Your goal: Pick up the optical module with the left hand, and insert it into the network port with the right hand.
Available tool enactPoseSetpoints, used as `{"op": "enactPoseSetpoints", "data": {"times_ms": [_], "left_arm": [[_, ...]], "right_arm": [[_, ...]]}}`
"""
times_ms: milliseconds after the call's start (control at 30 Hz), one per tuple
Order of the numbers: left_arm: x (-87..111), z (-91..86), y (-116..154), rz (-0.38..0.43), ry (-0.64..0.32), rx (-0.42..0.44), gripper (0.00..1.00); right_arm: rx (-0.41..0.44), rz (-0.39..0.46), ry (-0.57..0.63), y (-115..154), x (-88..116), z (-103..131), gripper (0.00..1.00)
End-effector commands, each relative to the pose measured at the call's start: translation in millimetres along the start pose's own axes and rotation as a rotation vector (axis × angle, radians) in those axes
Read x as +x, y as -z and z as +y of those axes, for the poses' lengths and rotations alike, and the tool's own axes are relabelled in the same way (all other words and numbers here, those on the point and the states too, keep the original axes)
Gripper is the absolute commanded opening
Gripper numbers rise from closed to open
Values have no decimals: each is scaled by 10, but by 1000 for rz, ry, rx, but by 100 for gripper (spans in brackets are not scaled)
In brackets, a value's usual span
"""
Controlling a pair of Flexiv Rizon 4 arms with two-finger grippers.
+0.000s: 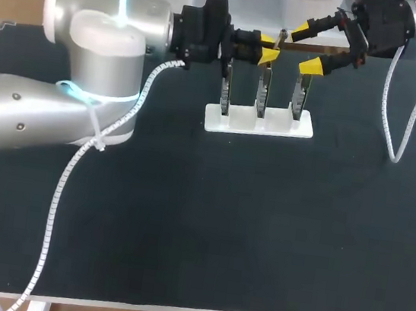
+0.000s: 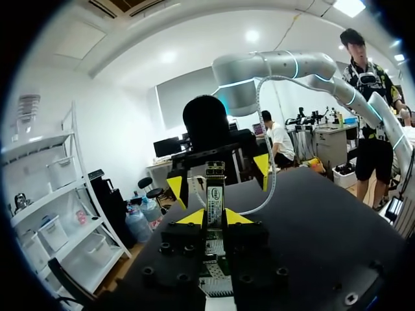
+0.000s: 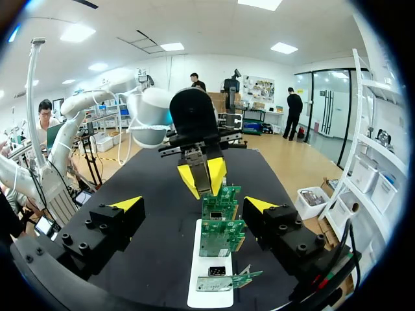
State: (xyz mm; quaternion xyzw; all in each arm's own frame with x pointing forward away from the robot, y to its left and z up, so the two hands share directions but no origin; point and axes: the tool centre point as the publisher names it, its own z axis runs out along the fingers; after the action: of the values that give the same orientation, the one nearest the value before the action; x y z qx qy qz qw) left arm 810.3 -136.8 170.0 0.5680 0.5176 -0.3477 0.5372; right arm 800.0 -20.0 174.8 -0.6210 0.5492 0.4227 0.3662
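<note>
1. Optical module (image 2: 214, 194): off the table (image 1: 184, 221), pinched between the yellow tips of the left gripper (image 1: 266, 50); in the head view, up in the air at about 12 o'clock of the board stand.
2. Left gripper: pressed onto the module from two sides, reaching in from 9 o'clock.
3. Right gripper (image 1: 311, 46): spread wide with nothing gripped, facing the module from about 3 o'clock, close to it but with no contact seen.
4. Three green boards (image 1: 262, 94): upright in a white base (image 1: 273, 124), just under both grippers at 6 o'clock of them; network port itself too small to make out with certainty.
5. Progress, as a judgement: pick-up by the left side done; handover to the right side set up but not yet made; regrasp, alignment over a board and insertion into the port all left.
</note>
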Motion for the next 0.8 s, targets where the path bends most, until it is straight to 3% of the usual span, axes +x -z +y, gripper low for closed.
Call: {"op": "enactPoseSetpoints", "data": {"times_ms": [33, 333, 800], "left_arm": [[55, 35, -68, -13, 1, 6, 0], [67, 35, -87, -19, 20, 15, 0], [19, -103, 4, -5, 58, 11, 0]], "right_arm": [[6, 1, 1, -3, -4, 25, 100], [6, 1, 1, -3, -4, 25, 100], [6, 1, 1, -3, -4, 25, 100]]}}
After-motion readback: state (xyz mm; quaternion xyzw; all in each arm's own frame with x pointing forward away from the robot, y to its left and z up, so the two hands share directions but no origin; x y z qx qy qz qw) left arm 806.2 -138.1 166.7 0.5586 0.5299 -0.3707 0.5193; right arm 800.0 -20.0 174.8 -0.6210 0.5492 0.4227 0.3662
